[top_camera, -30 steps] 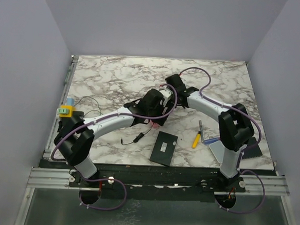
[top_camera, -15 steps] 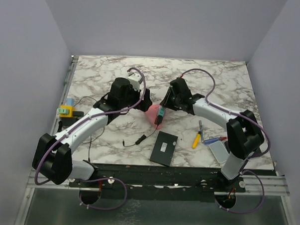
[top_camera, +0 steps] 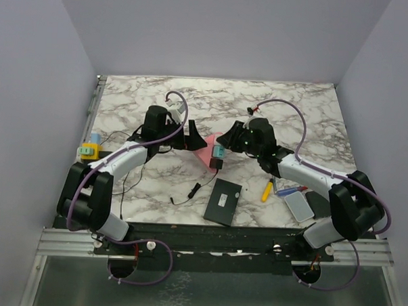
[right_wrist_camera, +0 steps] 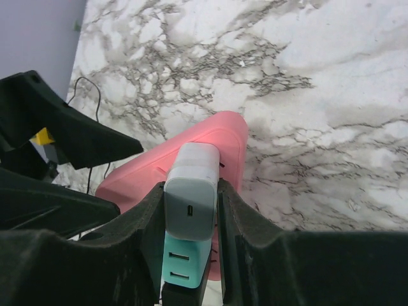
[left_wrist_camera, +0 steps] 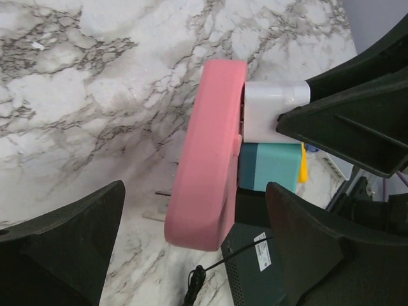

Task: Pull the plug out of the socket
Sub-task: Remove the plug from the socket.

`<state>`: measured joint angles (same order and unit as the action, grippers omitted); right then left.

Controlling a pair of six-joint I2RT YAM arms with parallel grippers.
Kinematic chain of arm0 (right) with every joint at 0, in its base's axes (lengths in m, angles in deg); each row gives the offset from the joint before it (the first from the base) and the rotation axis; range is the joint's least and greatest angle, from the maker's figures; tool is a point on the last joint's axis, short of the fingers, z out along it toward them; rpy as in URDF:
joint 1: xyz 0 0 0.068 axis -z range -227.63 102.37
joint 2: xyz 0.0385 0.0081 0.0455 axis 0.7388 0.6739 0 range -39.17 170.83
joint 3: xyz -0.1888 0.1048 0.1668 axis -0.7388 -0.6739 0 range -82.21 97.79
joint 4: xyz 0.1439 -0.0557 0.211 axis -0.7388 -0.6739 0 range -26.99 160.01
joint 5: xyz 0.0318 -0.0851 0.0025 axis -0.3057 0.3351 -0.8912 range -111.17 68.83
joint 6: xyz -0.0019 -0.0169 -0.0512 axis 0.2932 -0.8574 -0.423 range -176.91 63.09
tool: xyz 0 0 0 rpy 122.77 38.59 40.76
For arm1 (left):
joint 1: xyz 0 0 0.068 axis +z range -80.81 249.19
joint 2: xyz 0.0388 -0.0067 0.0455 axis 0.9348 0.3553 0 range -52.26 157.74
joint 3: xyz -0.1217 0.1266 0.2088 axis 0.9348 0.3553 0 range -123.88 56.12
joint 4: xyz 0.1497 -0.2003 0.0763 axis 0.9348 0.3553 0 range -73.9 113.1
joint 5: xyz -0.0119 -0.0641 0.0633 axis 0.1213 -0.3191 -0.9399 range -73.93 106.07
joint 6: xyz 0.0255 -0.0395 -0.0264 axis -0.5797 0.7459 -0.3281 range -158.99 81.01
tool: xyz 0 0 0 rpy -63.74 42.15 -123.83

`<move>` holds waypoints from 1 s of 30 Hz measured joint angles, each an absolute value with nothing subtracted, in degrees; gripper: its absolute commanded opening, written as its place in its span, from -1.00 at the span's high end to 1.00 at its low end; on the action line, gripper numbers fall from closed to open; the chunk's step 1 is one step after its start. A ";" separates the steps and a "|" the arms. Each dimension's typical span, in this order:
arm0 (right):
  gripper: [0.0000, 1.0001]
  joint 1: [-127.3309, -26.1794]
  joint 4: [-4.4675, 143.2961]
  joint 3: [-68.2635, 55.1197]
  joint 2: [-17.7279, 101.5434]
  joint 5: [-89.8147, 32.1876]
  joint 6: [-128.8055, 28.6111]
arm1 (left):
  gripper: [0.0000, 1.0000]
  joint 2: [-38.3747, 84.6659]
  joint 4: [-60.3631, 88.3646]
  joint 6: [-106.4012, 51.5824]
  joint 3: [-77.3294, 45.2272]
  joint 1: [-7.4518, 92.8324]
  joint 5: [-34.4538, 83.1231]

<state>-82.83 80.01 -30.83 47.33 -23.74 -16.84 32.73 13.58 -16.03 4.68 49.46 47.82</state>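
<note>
White block-shaped plug (right_wrist_camera: 191, 182): clamped in closed right gripper (right_wrist_camera: 190, 210), apparently still seated in pink oblong plastic socket strip (left_wrist_camera: 207, 159), mid marble table (top_camera: 145, 96). Left gripper (left_wrist_camera: 191, 248): spread wide, just beside socket strip; drawn back leftward versus one second earlier, when overlapping right arm.

We take the socket (left_wrist_camera: 207, 153) as our landmark, near the middle of the table (top_camera: 307, 110). The plug (right_wrist_camera: 191, 185) sits against its right face, with a second adapter (left_wrist_camera: 268, 167) just in front of the plug on that same face. The right gripper (top_camera: 225, 144) is just right of the socket, a finger on each side of the plug. The left gripper (top_camera: 192, 140) is just left of the socket, fingers apart from it. In front of the socket lies a flat box (top_camera: 223, 201), and a loose cable (top_camera: 189, 191) lies left of that box. A marker (top_camera: 266, 191) and a slab (top_camera: 300, 208) lie front-right of the socket. A small block (top_camera: 89, 151) sits well to the socket's left.
</note>
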 measured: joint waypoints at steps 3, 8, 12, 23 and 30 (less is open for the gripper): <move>0.99 -82.83 83.70 -32.01 47.19 -25.66 -18.56 | -0.78 33.47 11.88 -14.35 5.33 49.46 51.14; 0.99 -82.83 86.74 -32.27 47.19 -29.20 -21.25 | -0.37 33.58 10.43 -13.76 5.36 49.46 52.80; 0.99 -82.83 88.03 -32.27 47.19 -31.33 -22.85 | -0.23 34.30 9.82 -13.67 5.36 49.46 53.55; 0.99 -82.83 87.33 -32.03 47.30 -33.42 -26.63 | -0.44 35.09 10.13 -14.26 5.36 49.46 54.05; 0.99 -82.83 86.44 -30.85 47.63 -35.06 -28.53 | -0.28 35.09 11.04 -15.09 5.36 49.46 54.03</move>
<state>-82.83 86.44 -30.85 47.63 -35.06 -28.53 35.09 11.04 -15.09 5.36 49.46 54.03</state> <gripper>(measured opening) 0.353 0.709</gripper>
